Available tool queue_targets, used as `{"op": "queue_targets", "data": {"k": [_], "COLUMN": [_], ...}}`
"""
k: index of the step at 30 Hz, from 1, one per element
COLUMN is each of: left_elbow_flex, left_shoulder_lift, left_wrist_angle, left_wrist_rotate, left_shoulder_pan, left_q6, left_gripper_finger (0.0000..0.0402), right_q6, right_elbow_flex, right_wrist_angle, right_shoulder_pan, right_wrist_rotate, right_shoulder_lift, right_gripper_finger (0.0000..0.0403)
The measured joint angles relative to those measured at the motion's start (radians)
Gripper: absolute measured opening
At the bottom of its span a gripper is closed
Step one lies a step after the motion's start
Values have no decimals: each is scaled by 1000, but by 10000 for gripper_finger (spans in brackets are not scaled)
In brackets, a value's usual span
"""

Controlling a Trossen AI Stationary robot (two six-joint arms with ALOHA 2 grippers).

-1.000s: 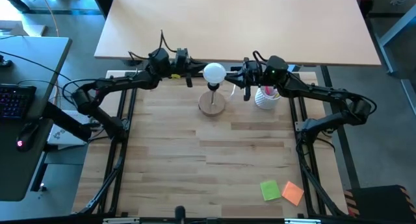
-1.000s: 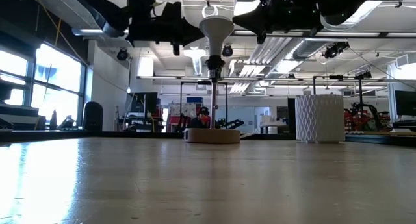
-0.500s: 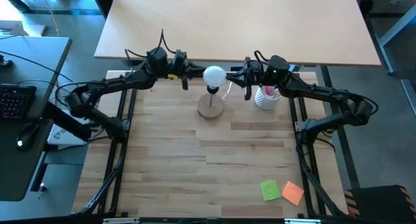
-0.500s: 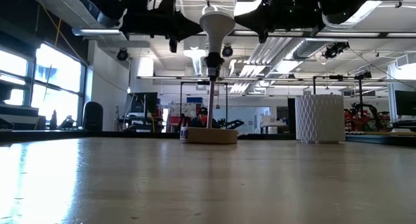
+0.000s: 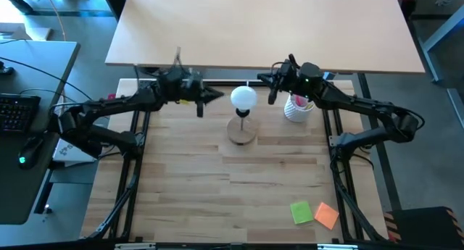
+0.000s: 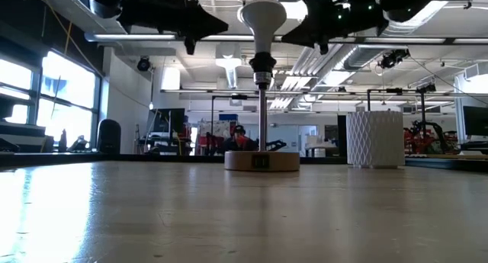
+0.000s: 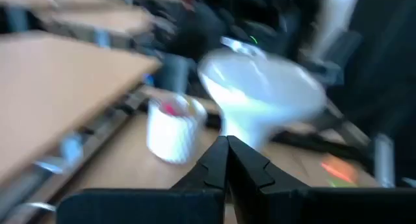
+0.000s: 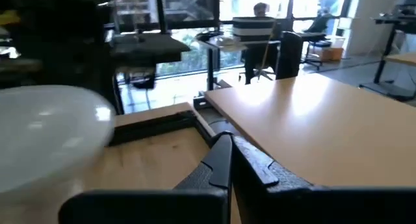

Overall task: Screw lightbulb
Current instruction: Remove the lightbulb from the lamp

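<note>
Left gripper [image 5: 216, 96] backed off lightbulb [image 5: 243, 98] | lamp base [image 5: 242, 130] shifted right

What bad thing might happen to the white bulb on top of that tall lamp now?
1. The small matte white lightbulb sits high on the thin pole of the round wooden lamp base. A bump from the shut left gripper or shut right gripper, both close beside it, might tip the lamp.
2. A falling lamp might hit the white ribbed cup nearby.
3. Neither gripper holds the bulb, so if it sits loose it might drop.
</note>
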Motion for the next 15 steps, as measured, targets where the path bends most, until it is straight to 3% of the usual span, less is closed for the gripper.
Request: {"op": "queue_targets", "data": {"k": [7,15], "left_elbow_flex": [-40,-40], "left_shoulder_lift": [-31,83], "left_wrist_angle": [48,257], "left_wrist_rotate": [-42,-41], "left_shoulder_pan": [-2,-5], "left_q6": [9,-18], "left_gripper_finger": [0,0], "right_q6": [-83,-82], "right_elbow_flex": [-56,-126], "right_wrist_angle": [-105,-8], "right_shoulder_pan": [119,264], "right_wrist_rotate": [-13,-64], "right_shoulder_lift": [-136,-172], "right_gripper_finger": [0,0]}}
